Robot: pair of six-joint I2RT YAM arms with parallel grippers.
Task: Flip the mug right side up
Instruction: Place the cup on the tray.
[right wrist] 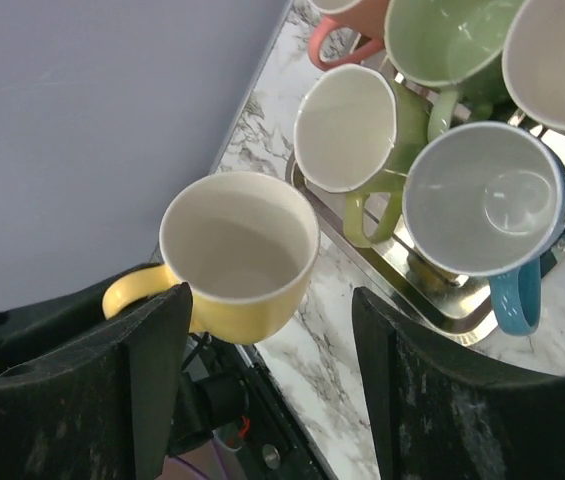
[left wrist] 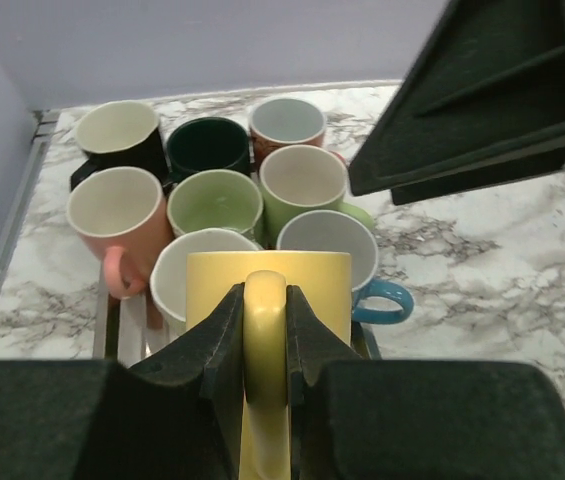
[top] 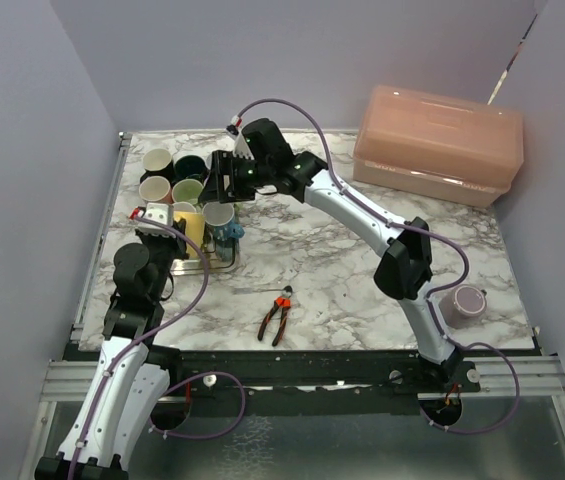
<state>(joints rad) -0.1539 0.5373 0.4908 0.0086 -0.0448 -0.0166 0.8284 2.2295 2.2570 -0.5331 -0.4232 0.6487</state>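
The yellow mug (left wrist: pixel 267 280) hangs at the near edge of the mug cluster, and my left gripper (left wrist: pixel 265 305) is shut on its handle (left wrist: pixel 265 340). In the right wrist view the yellow mug (right wrist: pixel 237 250) shows its white inside, mouth facing my right gripper. From above, the mug (top: pixel 192 230) sits just ahead of my left gripper (top: pixel 174 240). My right gripper (top: pixel 227 182) hovers over the cluster, and in its own view this gripper (right wrist: pixel 270 315) is open, holding nothing, its fingers either side of the mug without touching it.
Several upright mugs stand packed on a metal rack (right wrist: pixel 442 300), among them a blue one (right wrist: pixel 487 205) and a green one (right wrist: pixel 352 130). Red-handled pliers (top: pixel 277 315) lie near the front. A pink box (top: pixel 437 140) sits back right and a mauve mug (top: pixel 465 303) at the right edge.
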